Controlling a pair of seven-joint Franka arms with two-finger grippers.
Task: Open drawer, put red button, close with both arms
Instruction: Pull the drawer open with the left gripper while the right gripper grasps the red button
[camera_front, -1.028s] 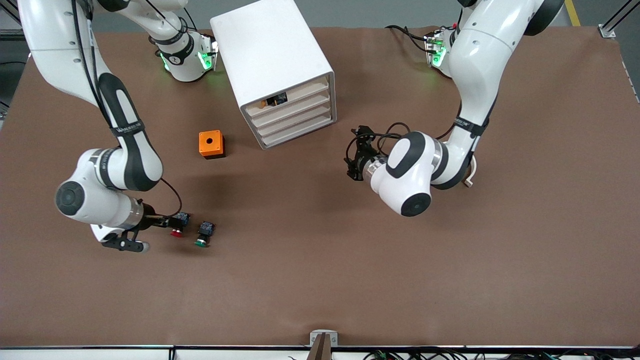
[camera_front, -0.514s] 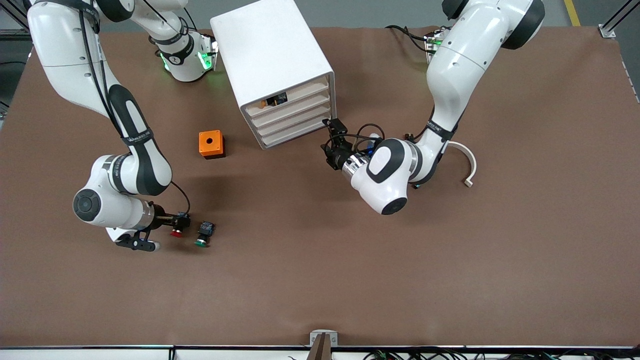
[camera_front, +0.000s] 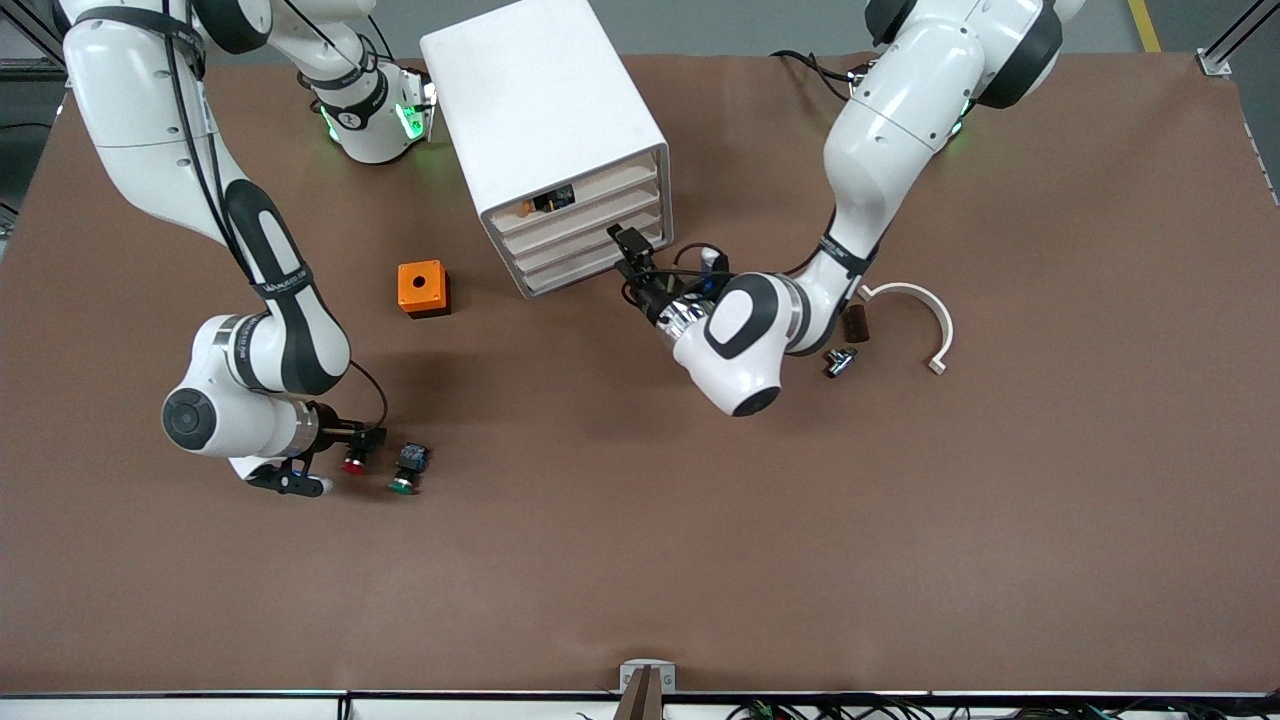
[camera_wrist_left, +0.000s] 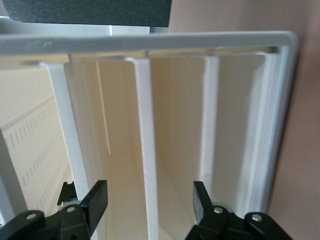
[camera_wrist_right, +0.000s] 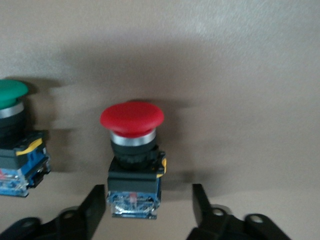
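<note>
The red button (camera_front: 353, 464) lies on the table toward the right arm's end, red cap toward the front camera. My right gripper (camera_front: 366, 440) is open, one finger on each side of the button's black and blue body without touching it; the right wrist view shows the gripper (camera_wrist_right: 148, 197) and the button (camera_wrist_right: 132, 120). The white cabinet (camera_front: 540, 110) has all its drawers shut, the second drawer (camera_front: 575, 217) among them. My left gripper (camera_front: 626, 242) is open right at the drawer fronts. In the left wrist view it (camera_wrist_left: 150, 192) straddles one white front edge (camera_wrist_left: 144, 140); I cannot tell which drawer's.
A green-capped button (camera_front: 405, 470) lies beside the red one, also in the right wrist view (camera_wrist_right: 10, 95). An orange box with a hole (camera_front: 423, 288) sits near the cabinet. A white curved piece (camera_front: 941, 311) and small dark parts (camera_front: 840, 358) lie by the left arm.
My left gripper has swung from open table up to the cabinet's drawer fronts, uncovering small parts. My right gripper has slid closer round the red button.
</note>
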